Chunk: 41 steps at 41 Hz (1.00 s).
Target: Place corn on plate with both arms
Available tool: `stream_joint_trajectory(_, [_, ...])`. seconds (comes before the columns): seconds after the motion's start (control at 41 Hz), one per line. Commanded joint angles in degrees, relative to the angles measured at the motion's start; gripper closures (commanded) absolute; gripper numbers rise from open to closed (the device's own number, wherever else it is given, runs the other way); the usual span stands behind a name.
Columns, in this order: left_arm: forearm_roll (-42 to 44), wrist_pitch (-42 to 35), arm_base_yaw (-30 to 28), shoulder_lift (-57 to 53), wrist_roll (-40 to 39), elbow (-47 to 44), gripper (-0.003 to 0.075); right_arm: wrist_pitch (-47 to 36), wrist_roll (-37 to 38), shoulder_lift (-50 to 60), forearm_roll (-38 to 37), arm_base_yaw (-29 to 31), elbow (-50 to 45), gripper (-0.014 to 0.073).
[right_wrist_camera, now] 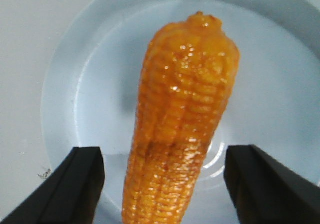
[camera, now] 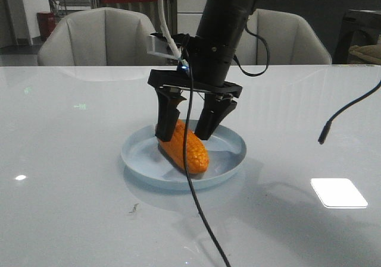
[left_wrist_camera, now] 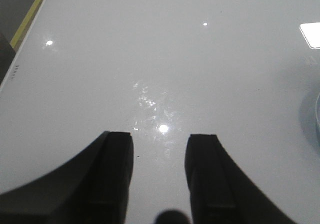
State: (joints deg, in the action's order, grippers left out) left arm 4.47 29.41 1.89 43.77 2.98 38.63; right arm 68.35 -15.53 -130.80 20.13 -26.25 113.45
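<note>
The orange corn [camera: 184, 148] lies at a slant on the pale blue plate [camera: 137, 155] in the middle of the table. My right gripper [camera: 183, 133] comes down over it from behind and is open, one dark finger on each side of the cob's far end, with gaps showing. In the right wrist view the corn [right_wrist_camera: 185, 109] runs between the spread fingers of that gripper [right_wrist_camera: 166, 154], resting on the plate [right_wrist_camera: 56, 84]. My left gripper [left_wrist_camera: 160, 138] is open over bare white table with nothing between its fingers; it does not show in the front view.
A black cable [camera: 196, 207] hangs from the right arm down across the plate's front. Another loose cable end [camera: 324, 137] dangles at the right. Two pale chairs [camera: 101, 38] stand behind the table. A sliver of the plate's rim [left_wrist_camera: 318, 119] and the table's edge [left_wrist_camera: 15, 64] show in the left wrist view.
</note>
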Motion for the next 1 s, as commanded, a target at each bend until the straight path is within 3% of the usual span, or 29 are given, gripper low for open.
stream_joint_trajectory(0.0, [-0.4,-4.0,0.0,-0.2,-0.5,1.6,0.0390,0.1,-1.9,4.5,0.6,0.2,3.6,-0.0009])
stream_joint_trajectory(0.293, [-0.4,-4.0,0.0,-0.2,-0.5,1.6,0.0390,6.9,-1.2,10.0,-0.7,3.5,14.0,-0.0009])
stream_joint_trajectory(0.439, [-0.4,-4.0,0.0,-0.2,-0.5,1.6,0.0390,6.6,-0.6,16.0,3.4,6.9,14.2,-0.0009])
stream_joint_trajectory(0.61, [-0.4,-4.0,0.0,-0.2,-0.5,1.6,0.0390,7.9,-0.9,22.8,2.5,11.6,14.2,-0.0009])
stream_joint_trajectory(0.78, [-0.4,-4.0,0.0,-0.2,-0.5,1.6,0.0390,7.9,-0.9,29.6,1.5,18.3,11.7,-0.0009])
stream_joint_trajectory(0.976, [-0.4,-4.0,0.0,-0.2,-0.5,1.6,0.0390,6.3,-0.9,39.2,-0.5,26.4,1.7,-0.0009])
